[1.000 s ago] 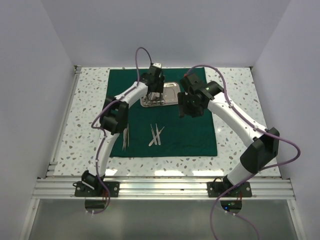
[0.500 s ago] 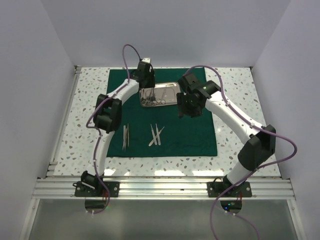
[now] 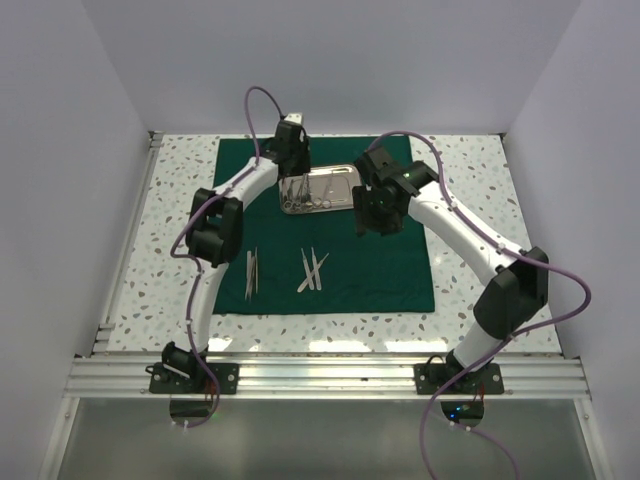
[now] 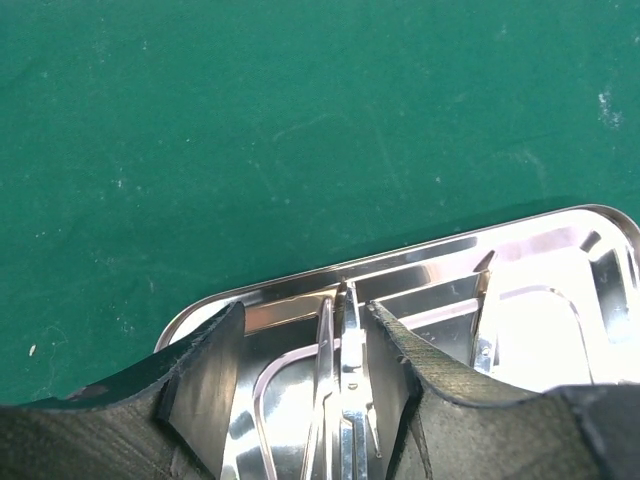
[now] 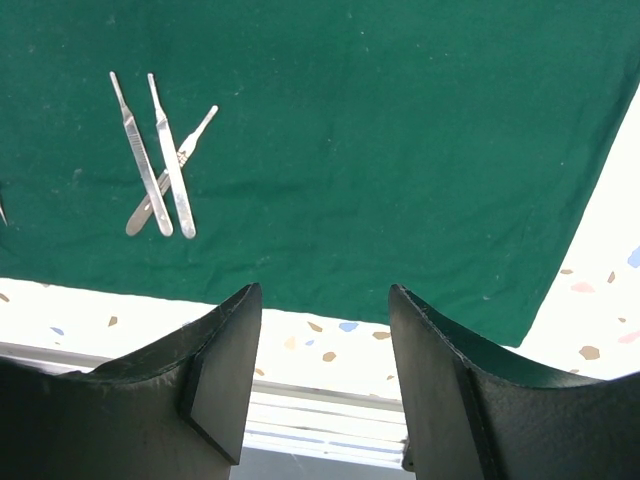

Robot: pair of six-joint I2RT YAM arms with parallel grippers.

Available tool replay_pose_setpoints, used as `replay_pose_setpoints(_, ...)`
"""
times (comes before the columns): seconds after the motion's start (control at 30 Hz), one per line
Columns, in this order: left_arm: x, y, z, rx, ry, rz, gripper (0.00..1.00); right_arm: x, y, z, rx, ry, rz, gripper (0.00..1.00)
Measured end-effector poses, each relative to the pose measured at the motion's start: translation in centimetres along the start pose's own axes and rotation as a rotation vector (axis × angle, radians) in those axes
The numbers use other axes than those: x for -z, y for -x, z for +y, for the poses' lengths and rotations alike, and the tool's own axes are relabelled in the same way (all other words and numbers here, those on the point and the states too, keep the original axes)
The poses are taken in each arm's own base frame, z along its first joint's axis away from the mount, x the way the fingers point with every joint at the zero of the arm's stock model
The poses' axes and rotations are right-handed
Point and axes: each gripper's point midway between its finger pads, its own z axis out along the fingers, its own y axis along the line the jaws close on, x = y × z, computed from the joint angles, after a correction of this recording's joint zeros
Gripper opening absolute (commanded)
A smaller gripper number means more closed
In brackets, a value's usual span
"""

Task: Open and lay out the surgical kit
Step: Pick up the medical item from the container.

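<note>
Jaws spread astride slim instruments (image 4: 347, 340), the left tool (image 4: 305, 325) is poised in the twelve o'clock tray (image 4: 540, 300), apparently for pickup; the right tool (image 5: 322, 300) is held spread, empty

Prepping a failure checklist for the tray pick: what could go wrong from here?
The left gripper, jaws open, straddles several slim silver instruments crowded in the shiny rectangular steel tray; closing could catch two, or pinch one off-centre.
The tray rests on the dark green cloth; a finger bumping it might shove it.
Three silver handles on the cloth lie crossed; setting another down nearby could knock them.
</note>
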Motion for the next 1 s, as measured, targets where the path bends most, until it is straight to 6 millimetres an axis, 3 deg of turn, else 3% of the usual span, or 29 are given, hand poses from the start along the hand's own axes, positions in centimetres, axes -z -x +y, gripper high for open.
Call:
replay_pose_setpoints(0.33, 0.0, -0.5, 1.0, -0.010, 0.049, 0.013, 0.52, -0.7, -0.2, 0.0, 0.003, -0.009, 0.018, 0.56)
replay_pose_setpoints(0.63, -0.3, -3.5, 1.7, -0.050, 0.082, 0.079, 0.50, -0.9, -0.2, 0.0, 0.004, -0.012, 0.024, 0.56)
replay_pose_setpoints(1.0, 0.1, -3.9, 1.2, -0.059, 0.085, 0.063, 0.53, -0.9, -0.3, 0.0, 0.007, -0.009, 0.026, 0.56)
